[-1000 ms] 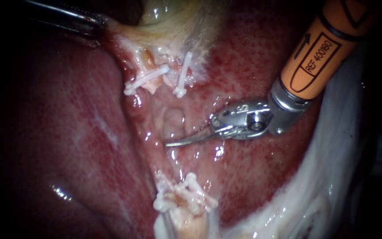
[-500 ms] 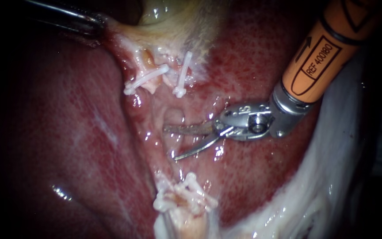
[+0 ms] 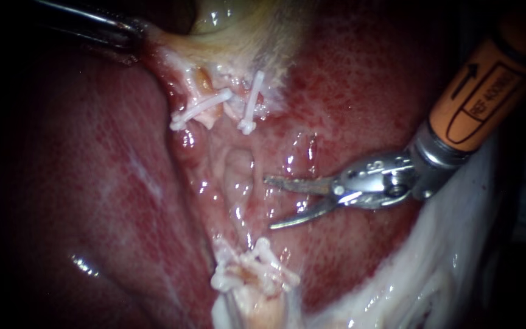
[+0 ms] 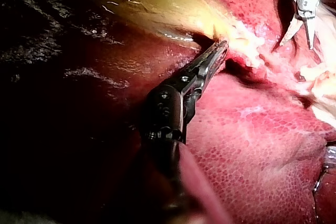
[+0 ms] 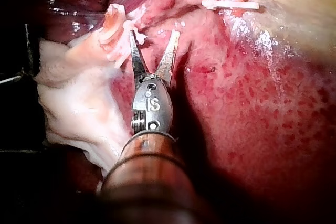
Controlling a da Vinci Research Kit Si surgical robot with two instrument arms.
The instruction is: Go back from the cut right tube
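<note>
My right instrument (image 3: pixel 269 203), with an orange sleeve, comes in from the upper right. Its two thin blades are open and hold nothing, a short way right of the pale strip of tissue (image 3: pixel 238 170) on the liver bed. Two white clips (image 3: pixel 202 108) sit on the tube stumps above that strip, and several clips (image 3: pixel 254 271) cluster on the stump below. In the right wrist view the open blades (image 5: pixel 154 40) point between that cluster (image 5: pixel 118 24) and a single clip (image 5: pixel 231 4). My left instrument (image 3: pixel 134 30) is shut on the gallbladder's (image 3: pixel 238 30) pale edge, also seen in its wrist view (image 4: pixel 216 55).
Dark red liver (image 3: pixel 92 183) fills the left and middle of the endoscope view. White fatty tissue (image 3: pixel 433 286) lies along the lower right, under my right instrument's shaft. The yellowish gallbladder (image 4: pixel 173 3) is held up ahead of the left jaws.
The right instrument's blades have opened and drawn back to the right, away from the pale strip between the clips. The left instrument and the clips have not moved.
</note>
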